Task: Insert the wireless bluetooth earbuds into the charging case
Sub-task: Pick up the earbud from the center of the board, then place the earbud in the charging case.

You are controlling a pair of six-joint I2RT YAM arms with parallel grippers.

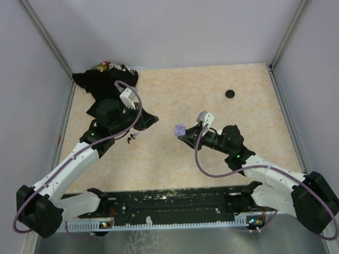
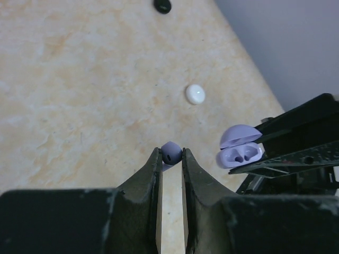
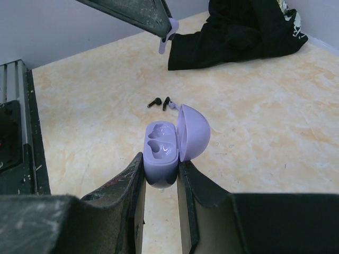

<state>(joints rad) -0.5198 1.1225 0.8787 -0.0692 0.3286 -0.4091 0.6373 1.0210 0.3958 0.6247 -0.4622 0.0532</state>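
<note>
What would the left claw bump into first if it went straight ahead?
Probably the bare table, though depth is unclear. The left claw, pinching a lavender earbud, aims beside, not at, the open case and the white disc.

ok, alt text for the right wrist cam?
The right gripper holds an open lavender charging case, both sockets empty, lid tipped to the right. Beyond it two dark earbuds lie on the beige table; at top, the left gripper pinches a lavender earbud.
</note>
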